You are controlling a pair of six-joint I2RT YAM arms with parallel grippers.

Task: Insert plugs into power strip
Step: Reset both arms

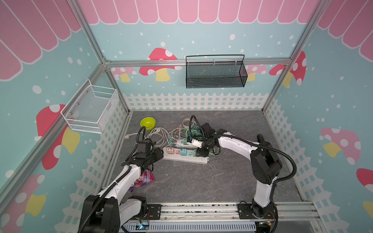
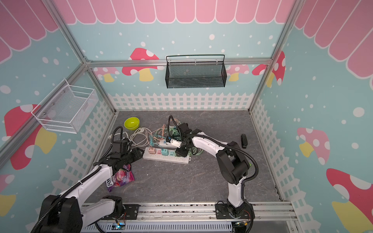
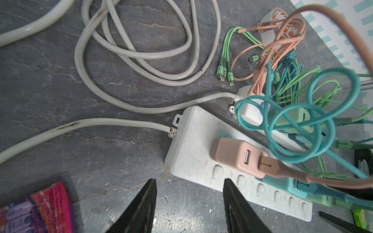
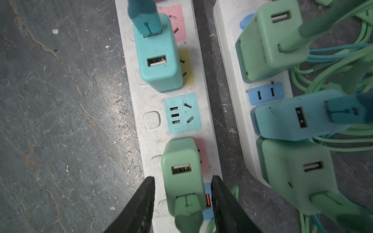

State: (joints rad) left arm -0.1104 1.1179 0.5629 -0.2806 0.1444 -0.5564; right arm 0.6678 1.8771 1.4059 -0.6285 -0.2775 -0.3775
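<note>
Plug (image 4: 182,171), mint green, apparently seated in pink socket of power strip (image 4: 149,141); right claw (image 4: 183,178) parted astride it, not touching; withdraw straight, clear of cable; left claw (image 3: 189,180) open, empty

Stood plugged into the long white power strip (image 4: 139,96): pink plug (image 3: 238,157), teal plug (image 4: 159,60), green plug (image 4: 182,173) (one blue socket bare between). Sat on the second strip (image 4: 234,88): another green plug (image 4: 268,40), a blue plug (image 4: 292,119), one more green plug (image 4: 298,175).
</note>
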